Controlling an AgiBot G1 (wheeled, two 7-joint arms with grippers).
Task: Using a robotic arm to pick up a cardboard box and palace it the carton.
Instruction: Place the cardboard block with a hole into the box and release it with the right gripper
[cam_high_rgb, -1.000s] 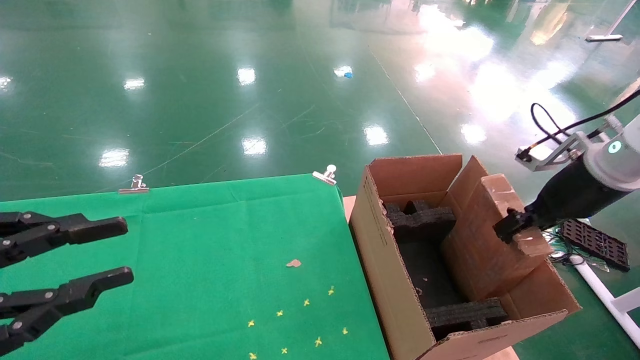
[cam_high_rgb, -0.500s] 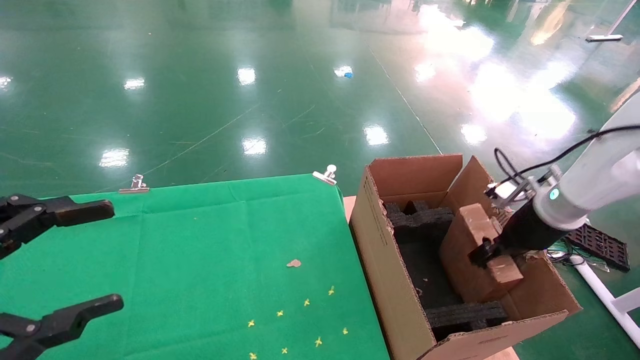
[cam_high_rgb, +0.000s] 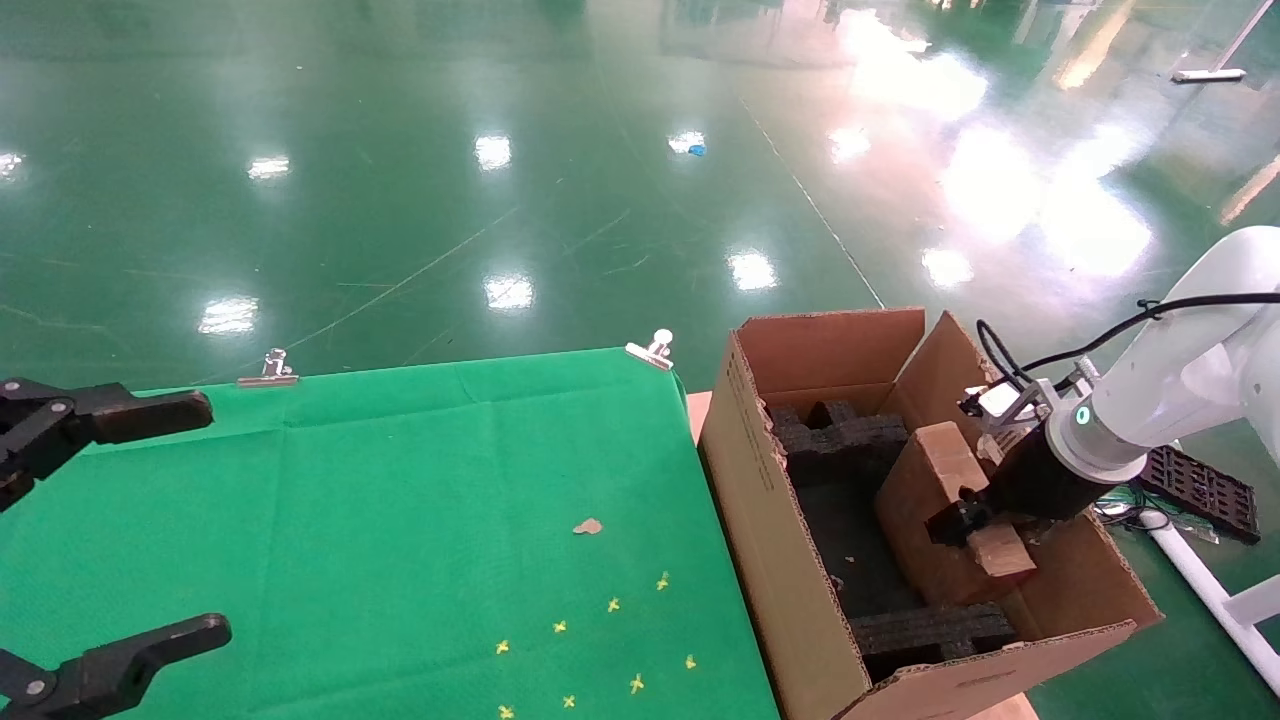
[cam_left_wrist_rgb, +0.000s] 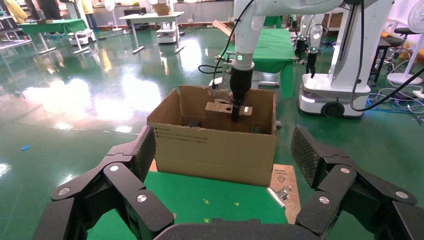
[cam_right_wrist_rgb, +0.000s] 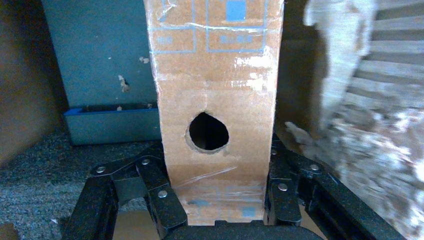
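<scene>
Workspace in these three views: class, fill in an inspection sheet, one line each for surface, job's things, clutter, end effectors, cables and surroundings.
Surface: green cloth table, clipped at its far edge.
Job's things: cardboard box partly down inside the carton, between black foam inserts.
Clutter: small brown scrap and yellow crosses on the cloth.
End effectors: right end effector shut on the cardboard box; left end effector open over the table's near left.
Cables: black cable along the right arm.
Surroundings: glossy green floor; black tray beyond the carton.
</scene>
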